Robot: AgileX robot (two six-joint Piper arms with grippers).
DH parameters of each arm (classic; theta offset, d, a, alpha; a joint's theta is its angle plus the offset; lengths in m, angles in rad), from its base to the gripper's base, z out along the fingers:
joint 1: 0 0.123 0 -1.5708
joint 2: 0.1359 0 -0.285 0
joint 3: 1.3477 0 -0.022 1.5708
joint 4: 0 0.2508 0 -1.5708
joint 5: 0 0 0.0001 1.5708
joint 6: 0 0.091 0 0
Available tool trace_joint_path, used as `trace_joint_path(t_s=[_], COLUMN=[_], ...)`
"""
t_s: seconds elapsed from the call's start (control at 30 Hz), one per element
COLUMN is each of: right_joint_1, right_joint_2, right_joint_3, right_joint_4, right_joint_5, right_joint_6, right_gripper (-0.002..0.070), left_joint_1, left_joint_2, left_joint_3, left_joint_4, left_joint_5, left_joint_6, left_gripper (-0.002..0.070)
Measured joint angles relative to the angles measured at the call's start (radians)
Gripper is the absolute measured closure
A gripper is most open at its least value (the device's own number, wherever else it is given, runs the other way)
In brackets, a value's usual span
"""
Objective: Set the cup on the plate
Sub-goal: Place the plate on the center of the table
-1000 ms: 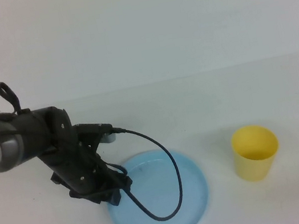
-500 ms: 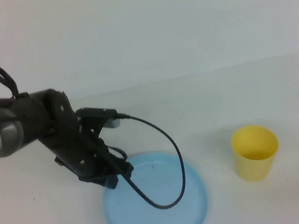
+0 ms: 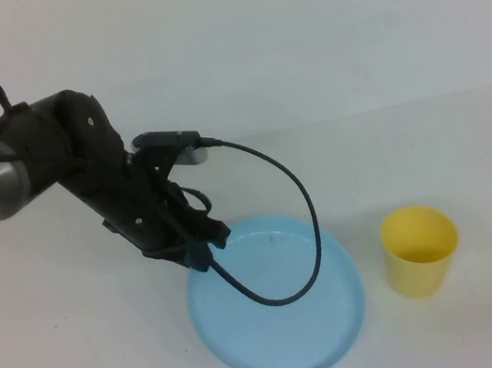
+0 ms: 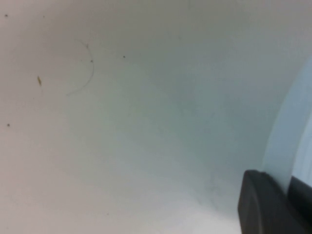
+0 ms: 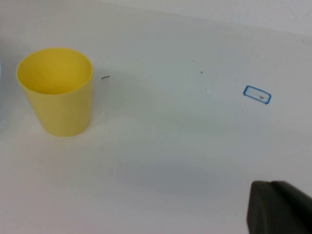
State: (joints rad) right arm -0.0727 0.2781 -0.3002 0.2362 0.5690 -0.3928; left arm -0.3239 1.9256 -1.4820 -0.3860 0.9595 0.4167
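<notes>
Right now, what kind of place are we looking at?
Probably a robot test bench, not a kitchen: a bare white table, one yellow cup standing beside a blue plate, and the left hand shut on the plate's rim. The right hand waits shut, away from the cup.

White table (image 3: 429, 142); light-blue plate (image 3: 292, 338), upright yellow cup (image 3: 419, 250) just beside, small blue-edged label (image 5: 257, 94)

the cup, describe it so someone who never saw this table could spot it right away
On the white table, look to the robot's right of the big light-blue plate, whose left edge the left hand has pinched. The cup stands there upright and alone, untouched: a small plain yellow tumbler, no handle, the only yellow thing.
</notes>
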Motion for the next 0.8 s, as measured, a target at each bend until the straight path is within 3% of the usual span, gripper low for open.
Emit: trace_joint_path(t_s=[0.33,0.8], right_joint_1=[0.000,0.000], right_joint_2=[0.000,0.000], right_joint_3=[0.000,0.000], right_joint_4=[-0.002,-0.001], right_joint_5=[0.000,0.000], right_joint_6=[0.000,-0.002], right_gripper=[0.0675,0.0675], left_joint_1=[-0.002,-0.069], left_joint_2=[0.011,0.111], left_joint_3=[0.000,0.000], left_joint_4=[-0.032,-0.055], left_joint_5=[-0.029,-0.072], left_joint_6=[0.001,0.008], left_gripper=[0.0673,0.0653])
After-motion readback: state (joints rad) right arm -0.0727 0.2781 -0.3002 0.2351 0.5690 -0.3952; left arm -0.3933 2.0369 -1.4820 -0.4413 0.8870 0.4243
